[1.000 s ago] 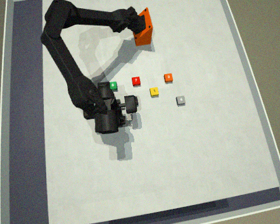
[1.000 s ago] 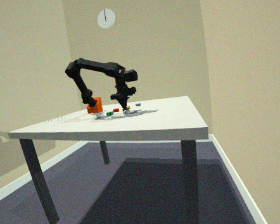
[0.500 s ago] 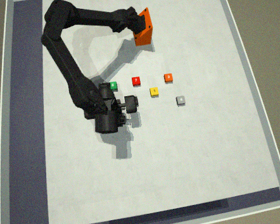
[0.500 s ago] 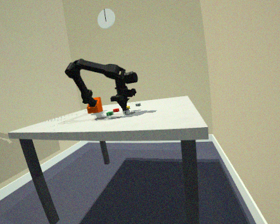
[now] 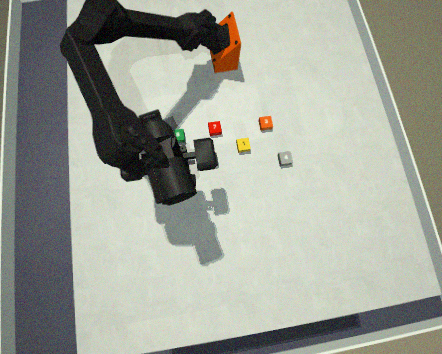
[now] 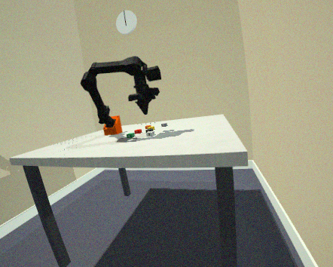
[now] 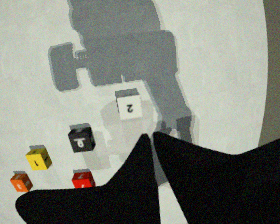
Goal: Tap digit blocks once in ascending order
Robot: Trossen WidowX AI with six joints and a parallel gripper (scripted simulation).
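Presently, above the white table [image 5: 310, 251] [image 6: 200, 159] [image 7: 220, 40], the arm [image 5: 95, 78] [image 6: 114, 67] holds the gripper [image 5: 189, 156] [image 6: 145, 112] [image 7: 150, 138] raised, its fingers virtually closed, gripping nothing. White block 2 [image 6: 150, 133] [image 7: 129, 108] lies near the tips in the wrist view, not touched. Step in hand: probably tap 2. If complete, traverse to the orange block [image 5: 266, 122] [image 6: 148, 127] [image 7: 21, 183], apparently 3; otherwise, lower onto 2 first.
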